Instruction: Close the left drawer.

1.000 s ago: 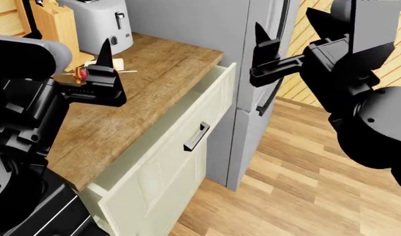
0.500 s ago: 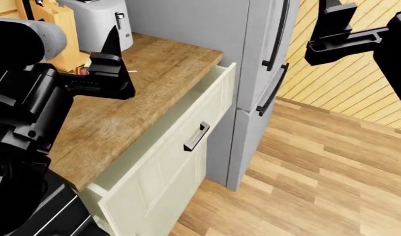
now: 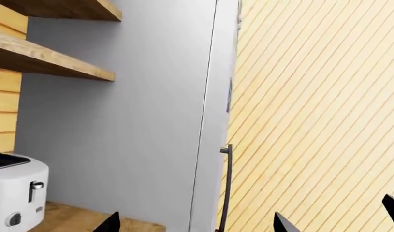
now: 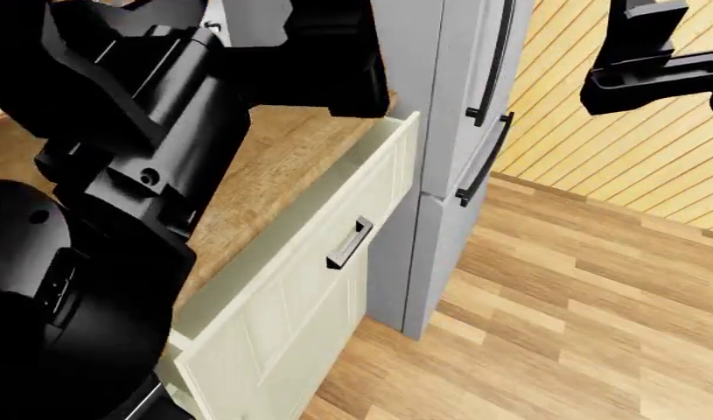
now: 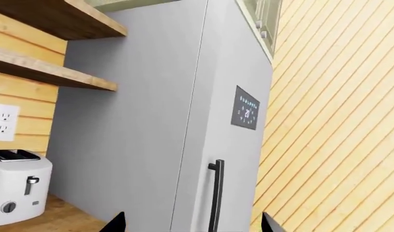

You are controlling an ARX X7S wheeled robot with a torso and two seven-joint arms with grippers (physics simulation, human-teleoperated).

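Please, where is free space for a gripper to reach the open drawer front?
In front of the drawer, the wood floor beside the fridge is bare, so the handle can be approached from there. The counter side is crowded by the left arm.

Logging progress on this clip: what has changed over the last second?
The left arm swung up across the counter, now hiding the toaster there. The right gripper rose away toward the wall. Nothing grasped. The drawer stays open, and the fridge is unchanged.
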